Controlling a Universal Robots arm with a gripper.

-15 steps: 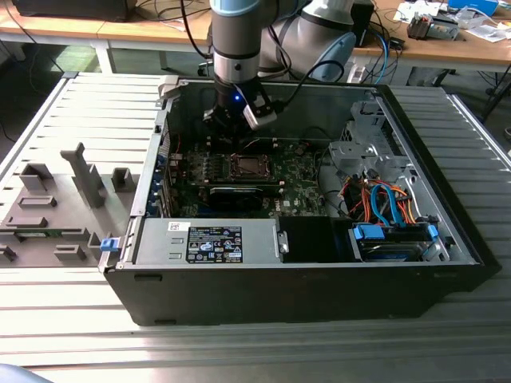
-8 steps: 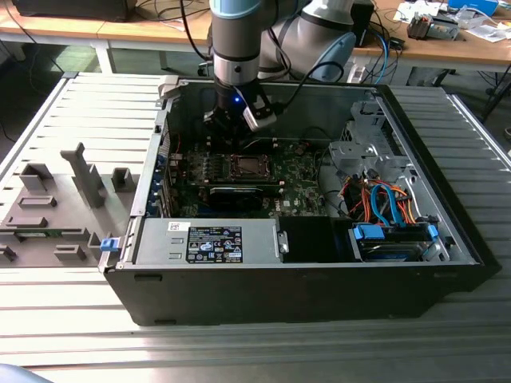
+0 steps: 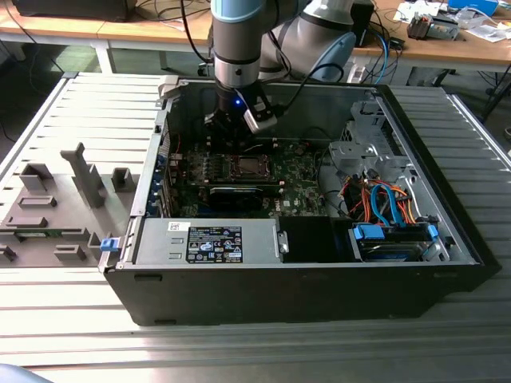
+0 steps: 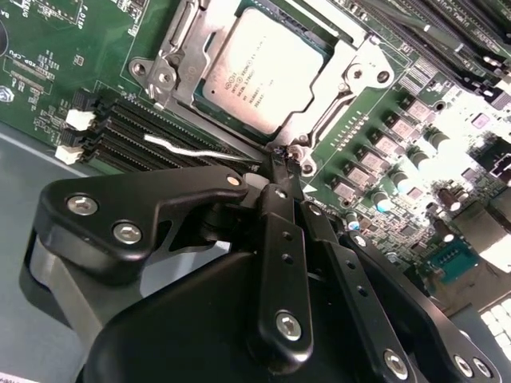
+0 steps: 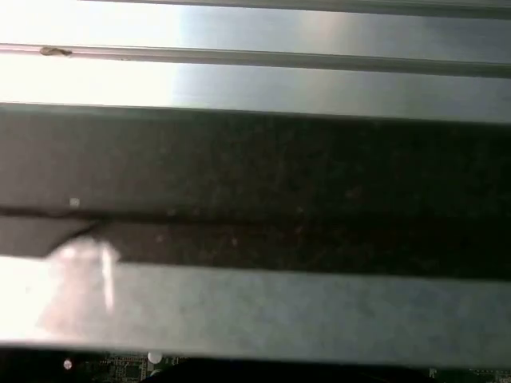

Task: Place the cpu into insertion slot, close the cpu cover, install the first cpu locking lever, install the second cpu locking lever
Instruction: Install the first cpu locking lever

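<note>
- Gripper (image 4: 281,159) fills the near part of the second wrist view; jaws closed together, tips pinched at a thin lever (image 4: 192,150) beside the socket corner.
- Case (image 3: 239,275) lies open on the slatted desk (image 3: 72,319); arm (image 3: 236,48) reaches down inside.
- Board (image 4: 72,48) green, memory slots (image 4: 152,132) beside the socket.
- Cover (image 4: 180,52) down around the cpu (image 4: 262,70).
- Cpu seated in slot (image 3: 245,166), silver top showing.
</note>
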